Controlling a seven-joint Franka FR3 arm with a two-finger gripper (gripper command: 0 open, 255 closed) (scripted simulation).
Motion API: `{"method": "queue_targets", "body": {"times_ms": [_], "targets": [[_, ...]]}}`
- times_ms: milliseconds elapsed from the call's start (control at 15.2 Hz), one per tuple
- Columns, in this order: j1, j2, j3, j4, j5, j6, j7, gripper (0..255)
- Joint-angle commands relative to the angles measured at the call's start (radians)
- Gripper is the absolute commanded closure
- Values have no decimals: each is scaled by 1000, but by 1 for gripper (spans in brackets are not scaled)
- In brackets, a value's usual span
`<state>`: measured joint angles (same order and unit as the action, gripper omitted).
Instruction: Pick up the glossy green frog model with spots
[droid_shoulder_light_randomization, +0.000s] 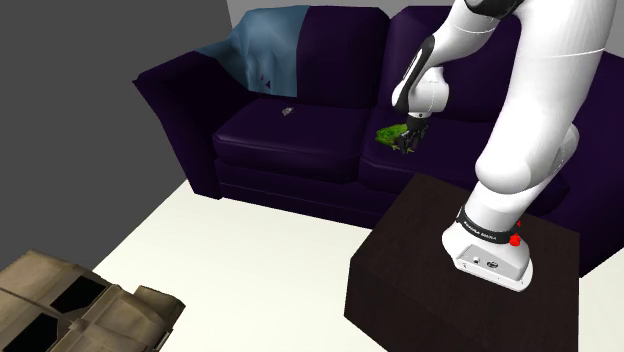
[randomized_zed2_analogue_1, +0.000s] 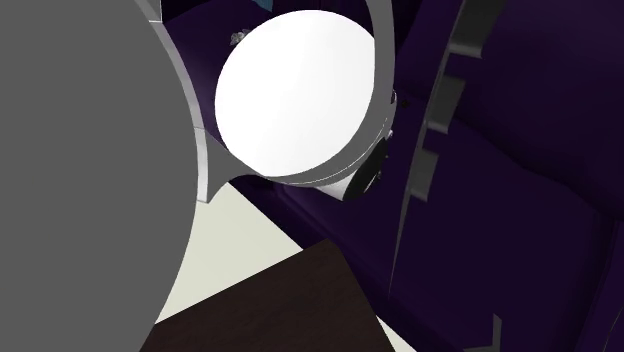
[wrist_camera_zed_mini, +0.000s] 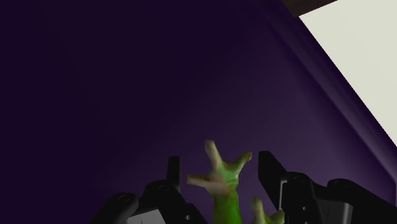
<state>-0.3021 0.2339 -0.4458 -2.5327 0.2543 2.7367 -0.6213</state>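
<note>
Item: green frog model (droid_shoulder_light_randomization: 388, 131), spotted, lying on the seat cushion of a dark purple sofa (droid_shoulder_light_randomization: 290, 130), toward the shoulder view's right. The pincer (droid_shoulder_light_randomization: 406, 146) stood right down at it. In the wrist view its fingers (wrist_camera_zed_mini: 270, 168) stood apart, straddling one splayed leg of the frog without visibly touching it (released, then, not clasping). Status: approach judged complete. Closing on the frog and lifting it clear of the cushion were yet to be done.

A green frog (droid_shoulder_light_randomization: 388, 132) is seen on the right seat of a dark purple sofa (droid_shoulder_light_randomization: 290, 145), with the black gripper (droid_shoulder_light_randomization: 405, 146) lowered just beside it. A blue cloth (droid_shoulder_light_randomization: 262, 45) is draped over the left backrest.
</note>
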Motion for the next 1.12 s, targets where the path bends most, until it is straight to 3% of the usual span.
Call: {"method": "queue_targets", "body": {"times_ms": [0, 726, 1056], "targets": [[9, -8, -9, -1, -18, -13, 15, 255], [53, -183, -86, -6, -213, -158, 154, 255], [53, -231, -91, 0, -258, -204, 186, 255]]}}
